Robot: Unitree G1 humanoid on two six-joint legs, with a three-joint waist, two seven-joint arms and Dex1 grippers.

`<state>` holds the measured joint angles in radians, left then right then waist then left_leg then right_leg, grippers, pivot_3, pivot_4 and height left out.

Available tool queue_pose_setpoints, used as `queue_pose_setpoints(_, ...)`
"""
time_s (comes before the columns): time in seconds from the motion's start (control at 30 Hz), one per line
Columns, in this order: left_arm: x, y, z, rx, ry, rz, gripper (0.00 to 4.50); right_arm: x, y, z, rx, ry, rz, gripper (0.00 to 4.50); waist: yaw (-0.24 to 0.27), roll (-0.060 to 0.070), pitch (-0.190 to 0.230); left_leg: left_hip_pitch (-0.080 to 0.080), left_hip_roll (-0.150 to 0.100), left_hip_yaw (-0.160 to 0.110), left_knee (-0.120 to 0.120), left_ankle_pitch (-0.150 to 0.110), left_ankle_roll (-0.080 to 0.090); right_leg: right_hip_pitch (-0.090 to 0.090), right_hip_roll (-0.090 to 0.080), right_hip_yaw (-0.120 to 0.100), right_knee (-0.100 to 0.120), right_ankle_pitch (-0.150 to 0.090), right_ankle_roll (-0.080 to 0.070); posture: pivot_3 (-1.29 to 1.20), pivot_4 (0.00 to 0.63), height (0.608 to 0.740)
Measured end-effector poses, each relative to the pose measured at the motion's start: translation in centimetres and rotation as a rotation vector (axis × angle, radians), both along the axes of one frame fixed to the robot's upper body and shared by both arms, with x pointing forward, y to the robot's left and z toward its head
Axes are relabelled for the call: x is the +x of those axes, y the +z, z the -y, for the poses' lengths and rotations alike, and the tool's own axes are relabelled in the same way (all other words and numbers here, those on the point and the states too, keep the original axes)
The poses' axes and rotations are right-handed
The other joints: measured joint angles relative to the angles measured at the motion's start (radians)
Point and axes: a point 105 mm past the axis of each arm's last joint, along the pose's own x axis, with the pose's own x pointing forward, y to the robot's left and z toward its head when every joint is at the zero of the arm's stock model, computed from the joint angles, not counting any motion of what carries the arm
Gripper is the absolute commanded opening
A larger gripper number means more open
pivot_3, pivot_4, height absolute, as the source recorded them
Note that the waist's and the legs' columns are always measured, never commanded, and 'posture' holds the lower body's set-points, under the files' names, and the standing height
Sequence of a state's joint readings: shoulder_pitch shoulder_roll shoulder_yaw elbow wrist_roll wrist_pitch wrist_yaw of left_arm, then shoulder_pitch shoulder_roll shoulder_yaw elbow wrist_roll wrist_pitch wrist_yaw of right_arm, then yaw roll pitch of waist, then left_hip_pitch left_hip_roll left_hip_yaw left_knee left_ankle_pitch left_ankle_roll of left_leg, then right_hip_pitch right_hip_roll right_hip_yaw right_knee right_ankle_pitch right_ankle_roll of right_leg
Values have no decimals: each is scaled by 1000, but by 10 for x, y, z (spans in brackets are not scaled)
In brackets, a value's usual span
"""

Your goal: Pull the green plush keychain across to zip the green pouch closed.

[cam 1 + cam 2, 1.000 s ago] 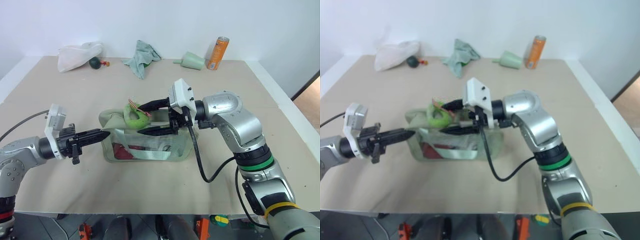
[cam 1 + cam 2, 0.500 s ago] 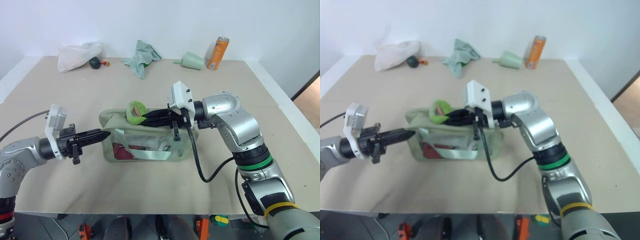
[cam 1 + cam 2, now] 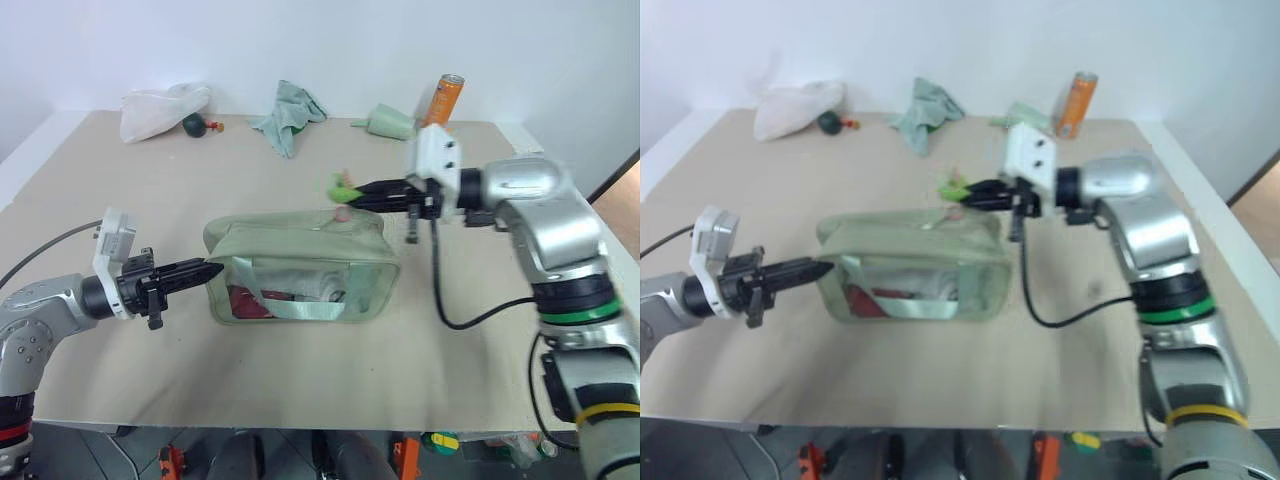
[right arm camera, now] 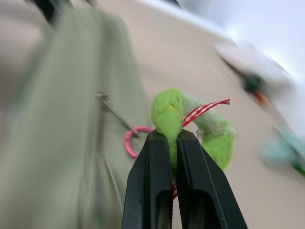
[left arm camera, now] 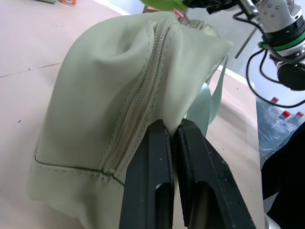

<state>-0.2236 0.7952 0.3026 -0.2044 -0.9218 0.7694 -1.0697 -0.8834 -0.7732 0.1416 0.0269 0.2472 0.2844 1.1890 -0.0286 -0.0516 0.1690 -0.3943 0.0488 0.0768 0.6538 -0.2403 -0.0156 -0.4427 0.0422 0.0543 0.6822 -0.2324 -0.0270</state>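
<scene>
The right claw [image 3: 352, 190], clamped on the small lime-green plush keychain [image 3: 343, 186], has moved right to the end of the large sage-green fabric pouch [image 3: 300, 265], whose other end the left claw [image 3: 207, 270] pinches, with free bench [image 3: 300, 370] around.

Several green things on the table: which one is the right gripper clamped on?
The green plush keychain, bright lime with a red-and-white ribbon, pinched by the right gripper; the pale green pouch is far larger.

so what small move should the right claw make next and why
Probably let go. The zipper on the pale sage-green fabric pouch looks closed along its length, with the right claw pinching the lime-green plush keychain near the pouch's far end while the left claw pins the near end.
</scene>
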Motion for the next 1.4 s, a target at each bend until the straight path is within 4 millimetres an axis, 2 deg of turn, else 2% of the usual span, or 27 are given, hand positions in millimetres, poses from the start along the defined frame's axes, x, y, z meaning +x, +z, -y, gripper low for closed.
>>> queue_pose_setpoints(0.2, 0, -1, 3, -4, -10, -2, 0, -6, -19, 61, -186, -181, -36, 23, 5, 0, 0, 0, -1, 0, 0, 0, 0, 0, -1, 0, 0, 0, 1, 0, 150, 740)
queue_pose_setpoints(0.27, -1, -2, 5, -6, -21, -4, 0, -11, -32, 96, -315, -289, -57, 23, 7, 0, 0, 1, -1, 1, 0, 0, 1, 1, -2, 0, 0, -1, 2, 0, 150, 740)
queue_pose_setpoints(0.4, -2, -3, 9, -13, -33, -3, 0, -16, -49, 102, -344, -306, -87, 23, 6, 0, 0, 2, -1, 1, 1, 0, 1, 1, -2, 1, 0, 0, 3, 0, 150, 740)
queue_pose_setpoints(0.5, 1, -3, 7, -38, -16, -13, 0, -16, -70, 87, -303, -294, -117, 23, 5, -2, -1, 3, 1, 0, 1, 0, 1, 2, 0, 0, 0, 0, 4, 0, 150, 740)
queue_pose_setpoints(0.6, 4, -3, 3, -53, 4, -24, 0, -17, -111, 55, -254, -230, -193, 23, 2, 0, 0, 2, 2, 0, 1, 2, -1, 1, 2, 1, 0, 1, 6, 0, 150, 740)
queue_pose_setpoints(0.67, 5, -3, 2, -55, 8, -25, 0, -15, -124, 35, -199, -210, -197, 23, -1, -1, 0, 3, 3, 0, 1, 2, -1, 2, 4, 1, 1, 1, 6, 0, 150, 740)
queue_pose_setpoints(0.77, 7, -3, -2, -61, 32, -38, 0, -8, -133, 18, -131, -217, -202, 23, -7, -1, -1, 3, 5, 0, 1, 2, -2, 1, 5, 0, 1, 2, 5, 0, 150, 740)
queue_pose_setpoints(0.8, 7, -3, -2, -62, 35, -42, 0, -6, -135, 17, -121, -222, -208, 662, -9, -1, -1, 3, 5, 0, 1, 2, -2, 1, 5, 1, 1, 2, 4, 0, 150, 740)
queue_pose_setpoints(0.83, 7, -3, -3, -64, 37, -46, 0, -5, -135, 17, -120, -226, -211, 842, -10, -1, -1, 4, 5, 0, 1, 2, -2, 1, 5, 1, 1, 3, 4, 0, 150, 740)
queue_pose_setpoints(0.9, 7, -3, -3, -66, 38, -53, 0, -3, -132, 18, -119, -227, -218, 1698, -13, -1, -1, 4, 5, 0, 1, 3, -2, 2, 5, 0, 1, 3, 4, 0, 150, 740)
queue_pose_setpoints(0.97, 7, -3, -3, -66, 39, -58, 0, -3, -131, 20, -113, -226, -235, 2231, -14, -1, -1, 4, 5, 0, 1, 3, -2, 2, 5, 0, 1, 3, 4, 0, 150, 740)
queue_pose_setpoints(1.0, 7, -3, -3, -66, 40, -59, 0, -3, -129, 23, -110, -230, -240, 2713, -14, -1, -1, 4, 5, 0, 1, 3, -2, 2, 5, 0, 1, 3, 4, 0, 150, 740)
queue_pose_setpoints(1.1, 9, -3, -4, -68, 46, -62, 0, -3, -122, 29, -94, -236, -261, 3713, -14, -1, -1, 3, 5, 0, 0, 3, -2, 1, 5, 1, 1, 3, 3, 0, 150, 740)
queue_pose_setpoints(1.13, 10, -3, -5, -68, 52, -67, 752, -3, -120, 31, -81, -239, -268, 4064, -14, -1, -1, 3, 5, 0, 0, 3, -2, 1, 5, 0, 1, 3, 3, 0, 150, 740)
queue_pose_setpoints(1.17, 11, -3, -6, -71, 59, -75, 1018, -2, -115, 32, -61, -245, -273, 4403, -15, -1, -1, 3, 5, 0, 0, 3, -2, 1, 5, 1, 1, 3, 3, 0, 150, 740)
queue_pose_setpoints(1.2, 13, -3, -6, -74, 65, -84, 1407, -1, -111, 35, -44, -254, -271, 4500, -14, -1, -1, 3, 5, 0, 0, 3, -2, 1, 5, 0, 1, 3, 3, 0, 150, 740)
queue_pose_setpoints(1.33, 17, -1, -6, -71, 84, -90, 2716, 3, -92, 47, 33, -302, -263, 4500, -14, -1, -1, 2, 4, 0, 0, 2, -2, 1, 5, 1, 1, 2, 3, 0, 150, 740)
queue_pose_setpoints(1.4, 17, 0, -8, -71, 98, -84, 3460, -6, -88, 63, 54, -321, -309, 4500, -14, -1, -1, 2, 3, 0, -1, 2, -1, 1, 4, 1, 0, 2, 3, 0, 150, 740)
